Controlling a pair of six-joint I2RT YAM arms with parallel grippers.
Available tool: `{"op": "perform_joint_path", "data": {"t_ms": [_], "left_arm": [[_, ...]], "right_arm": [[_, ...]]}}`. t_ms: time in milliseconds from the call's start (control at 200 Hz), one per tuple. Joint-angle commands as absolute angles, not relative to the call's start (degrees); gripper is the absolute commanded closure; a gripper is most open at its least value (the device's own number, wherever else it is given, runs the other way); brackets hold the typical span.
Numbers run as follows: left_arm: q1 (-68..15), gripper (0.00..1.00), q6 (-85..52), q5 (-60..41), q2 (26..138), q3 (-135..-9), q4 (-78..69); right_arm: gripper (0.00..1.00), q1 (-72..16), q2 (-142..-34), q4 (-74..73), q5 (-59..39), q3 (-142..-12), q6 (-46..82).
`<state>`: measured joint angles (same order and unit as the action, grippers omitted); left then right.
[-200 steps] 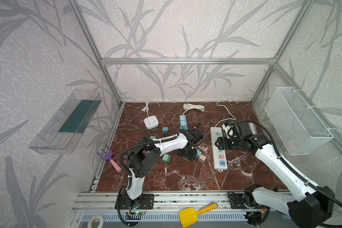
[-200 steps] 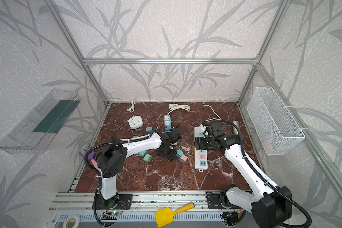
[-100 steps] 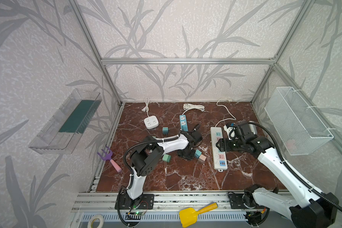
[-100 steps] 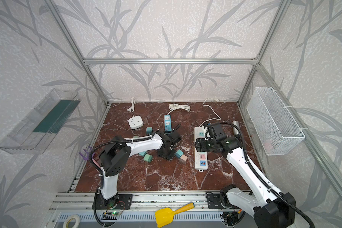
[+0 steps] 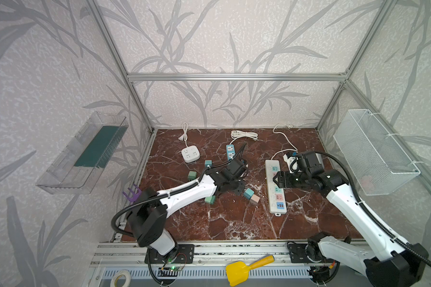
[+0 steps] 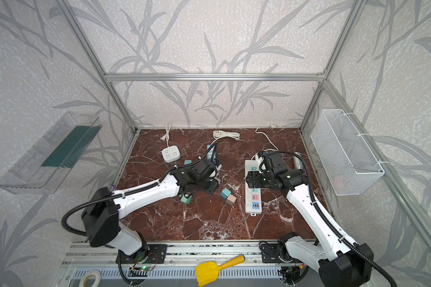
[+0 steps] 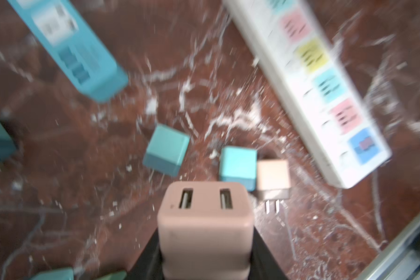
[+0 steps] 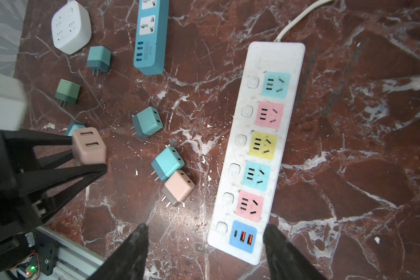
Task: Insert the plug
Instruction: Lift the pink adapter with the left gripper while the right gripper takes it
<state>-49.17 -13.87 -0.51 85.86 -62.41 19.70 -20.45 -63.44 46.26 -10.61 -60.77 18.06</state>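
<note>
Closing on the dusty-pink square plastic charger plug [image 7: 205, 225], your left claw [image 8: 90, 157] has just gone from half-spread to narrow and now pinches the plug by its sides, USB ports facing outward. Pickup looks done; its prongs are hidden, probably toward the palm, so a handover may be needed. The long white plastic power strip with pastel sockets [image 8: 260, 150] lies ahead of that claw, well apart. Your right claw [image 8: 205, 228] hangs wide and empty above the strip.

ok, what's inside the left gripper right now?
A pink charger, clamped in the left gripper, its two USB ports facing out. Its prongs are hidden by its own body.
</note>
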Motion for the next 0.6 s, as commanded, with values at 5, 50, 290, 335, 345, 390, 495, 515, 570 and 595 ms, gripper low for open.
{"op": "perform_joint_path", "data": {"t_ms": [5, 50, 290, 335, 345, 390, 495, 515, 570, 595], "left_arm": [[-49.39, 0.75, -5.89, 1.65, 82.19, -54.23, -4.76], [-49.4, 0.76, -4.31, 1.96, 81.92, -52.11, -10.56], [-49.53, 0.74, 1.97, -2.39, 84.54, -47.38, -26.96], [-49.48, 0.76, 3.41, -3.51, 84.44, -44.66, -32.7], [-49.48, 0.76, 3.62, -3.76, 84.39, -44.01, -33.93], [-49.57, 0.76, 4.53, -4.11, 84.29, -41.36, -38.92], [-49.61, 0.73, 6.76, -5.25, 83.95, -40.46, -38.32], [-49.58, 0.72, 7.29, -5.91, 83.85, -40.67, -37.33], [-49.81, 0.71, 8.38, -6.68, 83.63, -41.33, -35.17], [-49.92, 0.71, 8.48, -6.88, 83.59, -41.45, -34.67]], "right_arm": [[0.27, -20.22, -64.93, 49.35, -13.83, -66.24, 16.16], [0.28, -20.22, -65.75, 50.13, -15.15, -67.92, 15.43], [0.31, -20.26, -69.22, 50.61, -18.66, -72.91, 13.35], [0.33, -20.29, -70.37, 50.6, -19.96, -73.41, 12.97], [0.34, -20.28, -70.55, 50.49, -20.35, -73.52, 12.93], [0.39, -20.29, -71.71, 50.0, -22.56, -73.79, 12.84], [0.5, -20.52, -73.58, 47.79, -28.77, -74.02, 13.77], [0.5, -20.75, -73.92, 47.33, -29.48, -74.08, 13.88], [0.5, -21.58, -74.67, 46.62, -30.06, -74.54, 13.84], [0.5, -22.04, -75.12, 46.55, -30.01, -74.81, 13.53]]}}
